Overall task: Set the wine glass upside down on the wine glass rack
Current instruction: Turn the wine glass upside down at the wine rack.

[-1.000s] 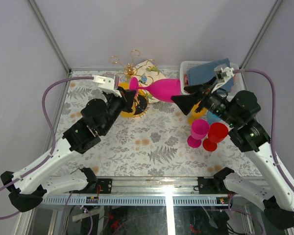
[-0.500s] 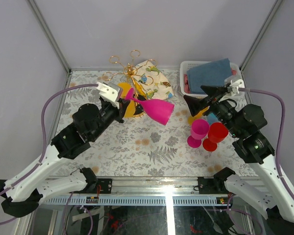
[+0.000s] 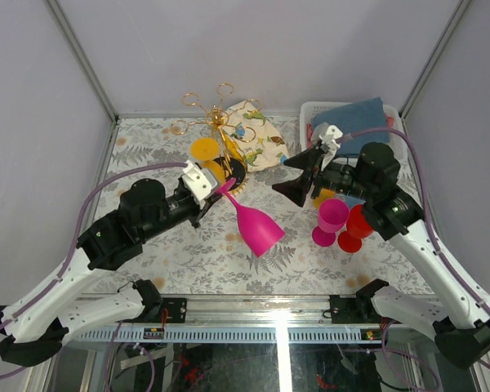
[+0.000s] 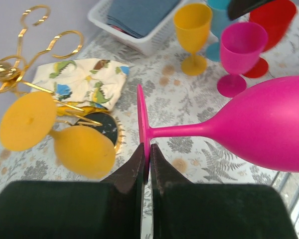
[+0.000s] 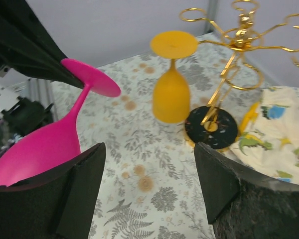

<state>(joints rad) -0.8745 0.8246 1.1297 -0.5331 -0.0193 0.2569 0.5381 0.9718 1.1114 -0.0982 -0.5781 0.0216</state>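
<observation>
My left gripper (image 3: 216,193) (image 4: 146,158) is shut on the foot of a magenta wine glass (image 3: 256,227) (image 4: 259,130) (image 5: 45,144), held off the table with its bowl tilted toward the front right. The gold wire rack (image 3: 215,122) (image 5: 239,50) (image 4: 20,55) stands at the back on a round black base (image 5: 212,126). A yellow wine glass (image 3: 206,152) (image 5: 172,84) (image 4: 65,139) hangs upside down on the rack. My right gripper (image 3: 296,175) (image 5: 149,191) is open and empty, to the right of the rack.
A dinosaur-print cloth (image 3: 253,131) lies beside the rack. A white basket (image 3: 310,114) with a blue cloth (image 3: 351,122) stands at the back right. Magenta (image 3: 331,220), red (image 3: 361,224), yellow (image 4: 192,35) and blue glasses stand upright on the right.
My left gripper has swung the magenta glass toward the front, away from the rack, bowl now lower. My right gripper has moved left, open.
</observation>
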